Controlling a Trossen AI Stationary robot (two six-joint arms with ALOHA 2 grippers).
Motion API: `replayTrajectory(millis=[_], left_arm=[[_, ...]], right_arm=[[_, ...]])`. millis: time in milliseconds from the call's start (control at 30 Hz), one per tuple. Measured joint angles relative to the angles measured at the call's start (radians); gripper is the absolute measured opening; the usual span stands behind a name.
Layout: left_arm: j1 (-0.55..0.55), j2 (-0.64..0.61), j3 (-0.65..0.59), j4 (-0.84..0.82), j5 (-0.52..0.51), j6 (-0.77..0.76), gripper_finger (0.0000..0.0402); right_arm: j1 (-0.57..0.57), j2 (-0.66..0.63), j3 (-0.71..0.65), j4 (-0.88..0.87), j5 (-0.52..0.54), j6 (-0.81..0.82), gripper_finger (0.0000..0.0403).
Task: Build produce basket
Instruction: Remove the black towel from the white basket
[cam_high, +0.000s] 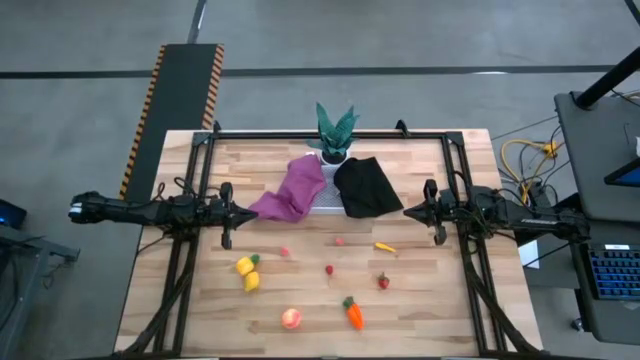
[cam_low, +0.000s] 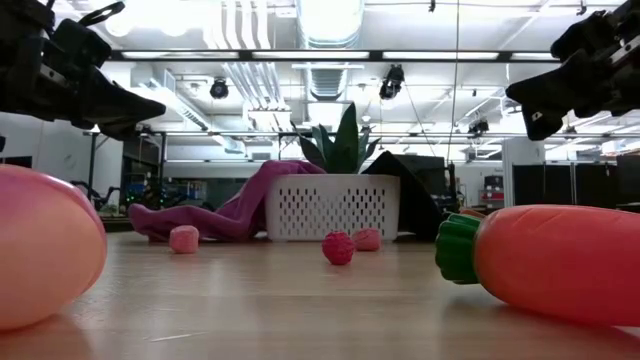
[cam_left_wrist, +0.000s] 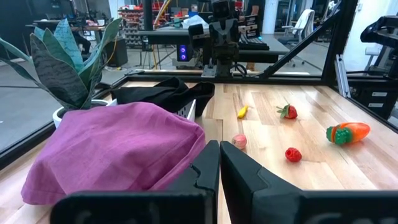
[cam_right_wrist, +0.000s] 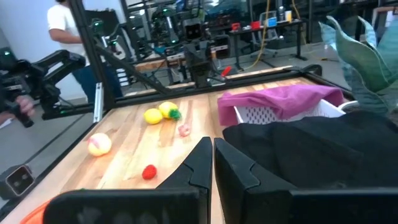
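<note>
One carrot (cam_high: 354, 314), one peach (cam_high: 291, 318), two lemons (cam_high: 247, 273); both grippers' jaws together, one basket (cam_low: 331, 208) behind.

Purple cloth (cam_high: 290, 192) and black cloth (cam_high: 366, 186) – potted plant (cam_high: 335, 133) behind.

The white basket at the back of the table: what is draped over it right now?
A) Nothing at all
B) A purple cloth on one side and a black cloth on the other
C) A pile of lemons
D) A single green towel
B: in the high view the purple cloth and the black cloth hang over opposite sides of the white basket.
</note>
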Motion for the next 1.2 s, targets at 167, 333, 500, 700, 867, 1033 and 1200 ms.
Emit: replayTrajectory(millis=[167,333,500,700,867,1033,1200], left_arm=[[0.000,-0.001,0.000,0.000,0.000,-0.001,0.0000],[0.000,0.001,0.000,0.000,0.003,-0.001,0.0000],[0.000,-0.002,0.000,0.006,-0.012,0.023,0.0000],[0.000,-0.002,0.000,0.006,-0.013,0.025,0.0000],[0.000,0.001,0.000,0.037,-0.020,0.026,0.0001],[0.000,0.000,0.000,0.091,-0.022,0.026,0.0028],[0.000,-0.002,0.000,0.166,-0.023,0.026,0.0064]], right_arm=[[0.000,0.000,0.000,0.016,0.000,0.006,0.0009],[0.000,0.000,0.000,0.058,0.003,-0.001,0.0009],[0.000,0.000,0.000,0.080,0.011,0.032,0.0009],[0.002,0.030,0.000,0.157,-0.046,0.048,0.0051],[0.037,0.128,0.000,0.375,-0.080,0.022,0.0148],[0.136,0.293,0.027,0.580,-0.078,-0.104,0.0244],[0.246,0.448,0.195,0.538,0.014,-0.245,0.0287]])
